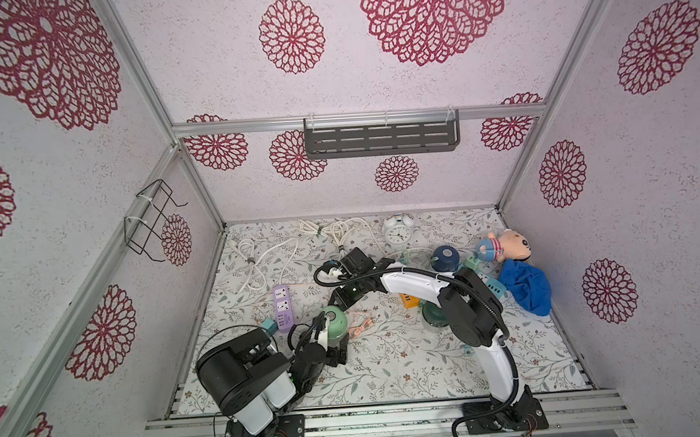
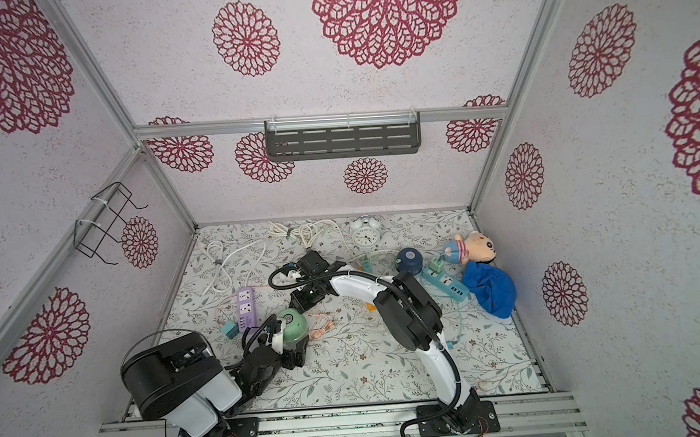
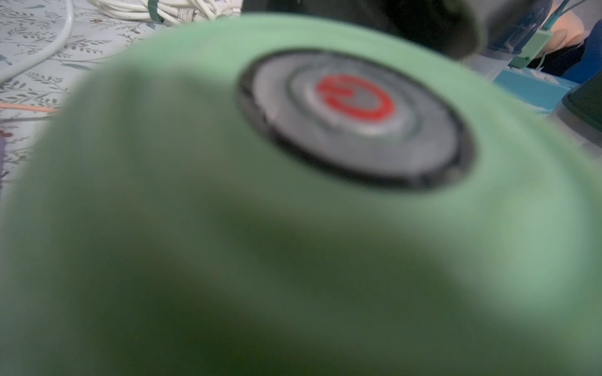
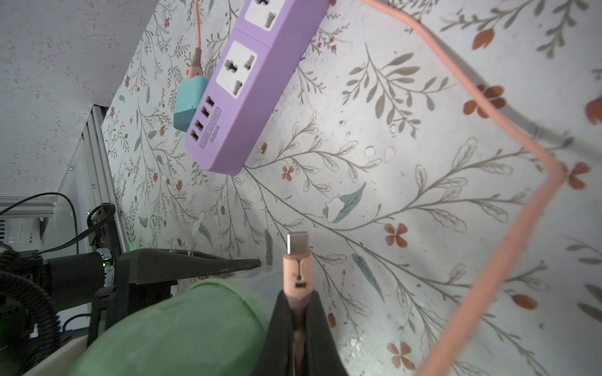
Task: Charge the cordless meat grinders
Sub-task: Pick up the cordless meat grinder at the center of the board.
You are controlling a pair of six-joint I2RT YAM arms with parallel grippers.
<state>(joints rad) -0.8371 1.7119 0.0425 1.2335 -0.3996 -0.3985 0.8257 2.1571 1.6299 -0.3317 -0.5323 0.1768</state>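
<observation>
The mint green meat grinder (image 1: 334, 319) is at the front left of the table, and my left gripper (image 1: 331, 334) is open with its jaws wide around the body. Its dome and red-marked silver button (image 3: 355, 101) fill the left wrist view. My right gripper (image 4: 296, 293) is shut on a peach USB-C plug (image 4: 294, 257), whose metal tip pokes out right beside the mint dome (image 4: 182, 325). The navy blue grinder (image 1: 445, 257) stands at the back right. The dark green grinder (image 1: 435, 312) is partly hidden behind my right arm.
A purple power strip (image 4: 247, 84) with a teal adapter (image 4: 189, 104) lies left of the mint grinder. The peach cable (image 4: 508, 228) loops over the table. A blue strip (image 2: 446, 282), orange strip (image 1: 409, 299), alarm clock (image 1: 398, 231), plush toy (image 1: 508, 245), blue cloth (image 1: 525, 286) and white cords (image 1: 259, 258) lie behind.
</observation>
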